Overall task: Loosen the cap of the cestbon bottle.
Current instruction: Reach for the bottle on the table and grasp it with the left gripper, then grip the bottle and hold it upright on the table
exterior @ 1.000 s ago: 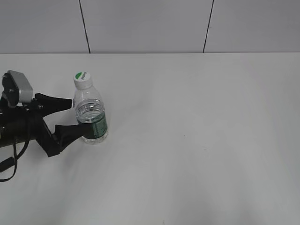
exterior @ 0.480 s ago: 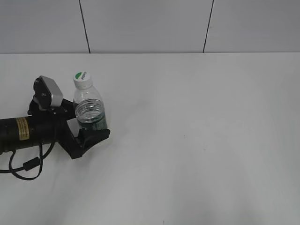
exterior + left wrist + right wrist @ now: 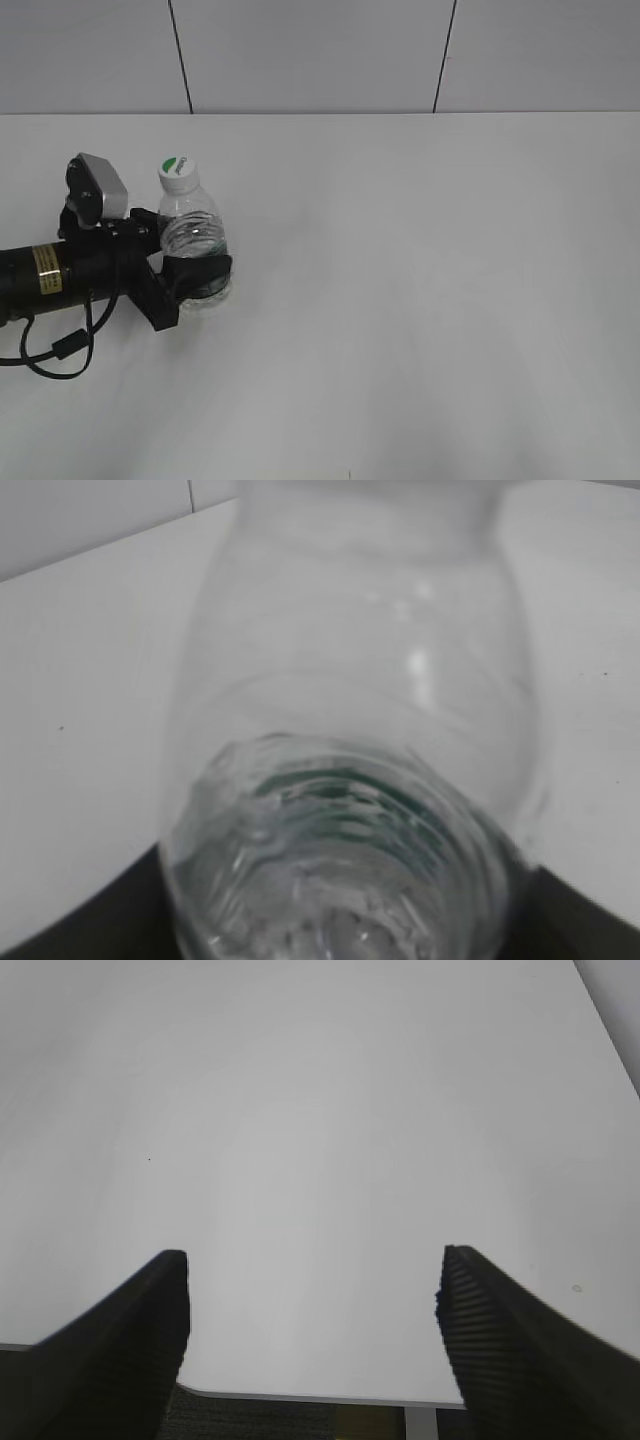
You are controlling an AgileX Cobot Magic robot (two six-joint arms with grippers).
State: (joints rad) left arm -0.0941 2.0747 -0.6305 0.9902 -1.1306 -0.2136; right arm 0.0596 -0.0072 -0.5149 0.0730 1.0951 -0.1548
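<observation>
Cestbon bottle (image 3: pixel 194 240): small clear plastic bottle, upright on the white table (image 3: pixel 420 300), near the table's left edge and nearer the far edge than the near one. Ribbed shoulders; partly filled with water, its surface showing within the lower body. The green label band is mostly covered by the fingers around it.

Cap (image 3: pixel 177 171): round, white, with a green half-circle mark on top; seated on the bottle's neck and touched by nothing.

Left gripper (image 3: pixel 190 268): black, closed on the bottle's lower body, one finger (image 3: pixel 200 268) wrapped across the front of the label zone, the other behind the bottle and largely hidden. The cap stands well above the fingers.

Left arm (image 3: pixel 60 272): lies nearly level, low over the table, reaching in from the left edge toward the right. Yellow label on its black barrel; grey camera block (image 3: pixel 100 186) mounted on top; black cable (image 3: pixel 55 355) looping below onto the table.

Left wrist view: the bottle (image 3: pixel 350 750) fills the picture at very close range, with rippled water and a trace of green low in the body, and dark finger edges in both lower corners.

Right gripper (image 3: pixel 310 1345): spread open, holding nothing; its two black ribbed fingers (image 3: pixel 510 1350) sit at the lower corners of the right wrist view over bare white table (image 3: pixel 300 1110), whose near edge shows between them.
</observation>
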